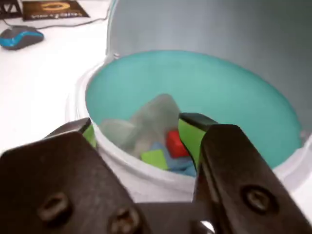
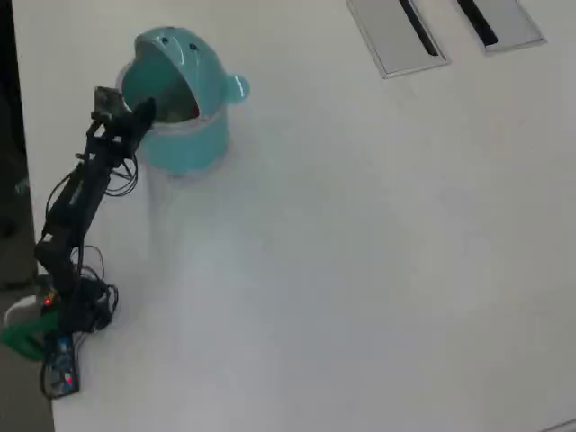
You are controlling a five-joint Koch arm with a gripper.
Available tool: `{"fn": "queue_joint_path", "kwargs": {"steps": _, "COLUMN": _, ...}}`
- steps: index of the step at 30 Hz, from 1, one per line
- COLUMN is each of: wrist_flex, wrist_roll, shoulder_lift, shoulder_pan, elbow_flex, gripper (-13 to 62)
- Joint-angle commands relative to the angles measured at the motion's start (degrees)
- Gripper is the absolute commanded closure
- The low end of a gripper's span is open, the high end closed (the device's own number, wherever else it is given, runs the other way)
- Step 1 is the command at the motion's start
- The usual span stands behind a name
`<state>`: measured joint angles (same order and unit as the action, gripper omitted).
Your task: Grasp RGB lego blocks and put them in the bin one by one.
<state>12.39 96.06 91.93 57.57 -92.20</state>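
Lego blocks: three pieces, all lying inside the bin [image 1: 273, 141] in the wrist view, none on the table [image 2: 360, 270] in the overhead view. Red block [image 1: 174, 143]: on the bin floor, just beside the right-hand jaw as that view shows it. Yellow-green block [image 1: 155, 158]: just below and left of the red. Blue block [image 1: 181, 165]: partly hidden beneath the other two, soft in focus, so its outline is uncertain. Crumpled pale liner or paper [image 1: 148, 122]: behind the blocks, likewise in the bin. Bin: teal, round, lid [image 2: 184, 56] tipped back, standing near the table's upper left corner in the overhead view. Gripper [image 1: 139, 139]: poised at the bin's rim, jaws part open, nothing between them. Progress: apparently complete; no block left to fetch, only withdrawal of the arm [image 2: 76, 198] would remain.
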Motion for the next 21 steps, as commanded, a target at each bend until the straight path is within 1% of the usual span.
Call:
{"fn": "queue_joint_path", "kwargs": {"steps": 1, "wrist_flex": -4.7, "wrist_roll": -0.5, "shoulder_lift": 5.9, "shoulder_pan": -0.6, "elbow_flex": 0.5, "gripper": 17.6}}
{"fn": "queue_joint_path", "kwargs": {"steps": 8, "wrist_flex": -7.5, "wrist_roll": -5.3, "shoulder_lift": 14.9, "shoulder_pan": -1.6, "elbow_flex": -7.7, "gripper": 17.6}}
{"fn": "queue_joint_path", "kwargs": {"steps": 12, "wrist_flex": -7.5, "wrist_roll": -7.5, "shoulder_lift": 18.5, "shoulder_pan": -2.3, "elbow_flex": -9.2, "gripper": 16.7}}
{"fn": "queue_joint_path", "kwargs": {"steps": 21, "wrist_flex": -7.6, "wrist_roll": -18.4, "shoulder_lift": 26.6, "shoulder_pan": -3.3, "elbow_flex": -12.7, "gripper": 16.2}}
